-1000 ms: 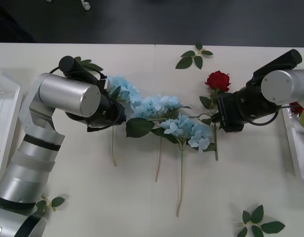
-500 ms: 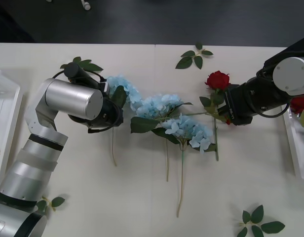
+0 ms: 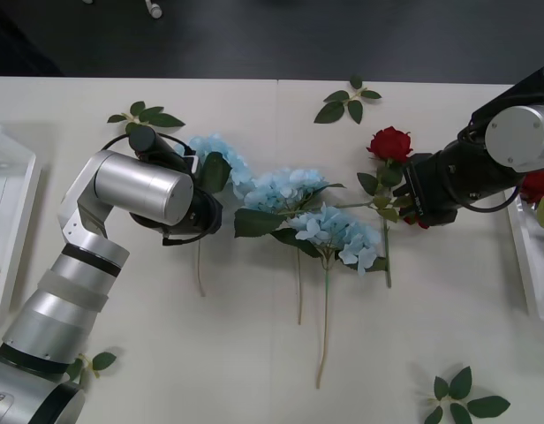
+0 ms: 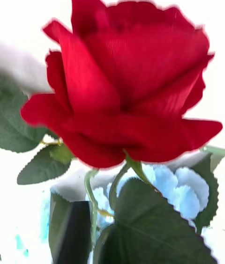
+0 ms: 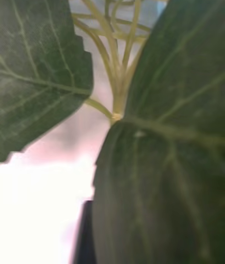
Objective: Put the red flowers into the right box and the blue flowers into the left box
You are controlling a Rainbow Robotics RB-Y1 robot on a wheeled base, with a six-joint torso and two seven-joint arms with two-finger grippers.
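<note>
Leftmost blue flower (image 3: pixel 221 159) shifted slightly with the left end effector (image 3: pixel 204 215); both end effectors' grip can't be told.

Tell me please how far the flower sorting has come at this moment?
Done: one red rose lies in the right box. In hand: the left gripper is at the leftmost blue hydrangea, the right gripper at the rose on the table. Left: three hydrangeas on the table; the left box shows a flower's stem.

My left arm (image 3: pixel 86 256): brushed-silver cylindrical segments, black seams between them, a black wrist section looped by a thin black cable. My right arm (image 3: pixel 484 163): a matching silver cylinder joined to a black wrist housing.
</note>
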